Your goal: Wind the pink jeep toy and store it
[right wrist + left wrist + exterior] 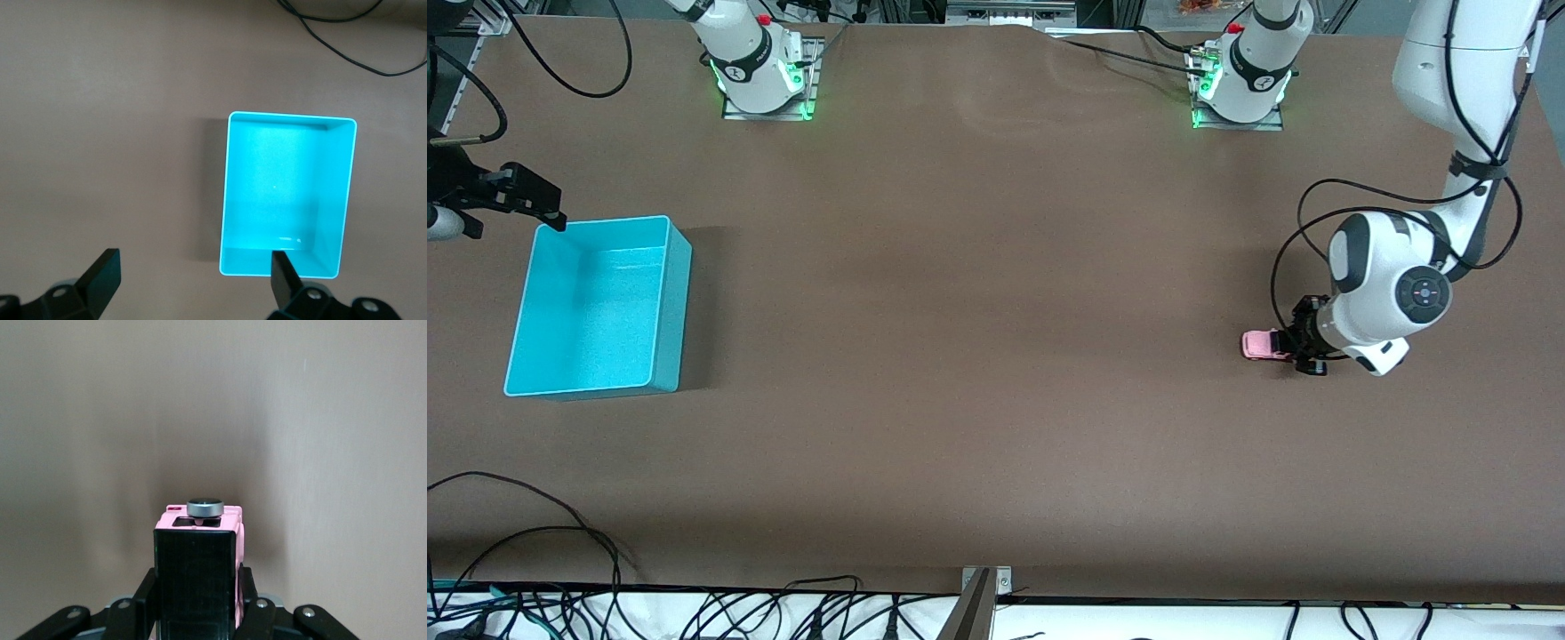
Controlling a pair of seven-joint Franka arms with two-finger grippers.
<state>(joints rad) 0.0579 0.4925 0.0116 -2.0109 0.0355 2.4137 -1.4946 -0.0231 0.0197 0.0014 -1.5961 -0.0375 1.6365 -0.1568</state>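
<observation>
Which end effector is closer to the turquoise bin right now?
The right. The right end effector hangs open over the turquoise bin's edge at the right arm's end of the table. The left end effector is shut on the pink jeep toy at the left arm's end.

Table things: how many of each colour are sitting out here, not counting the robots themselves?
Pink: 1, the pink jeep toy, gripped in the left gripper at the left arm's end of the table.
Turquoise: 1, the turquoise bin, nothing in it, at the right arm's end.
Total: 2
</observation>
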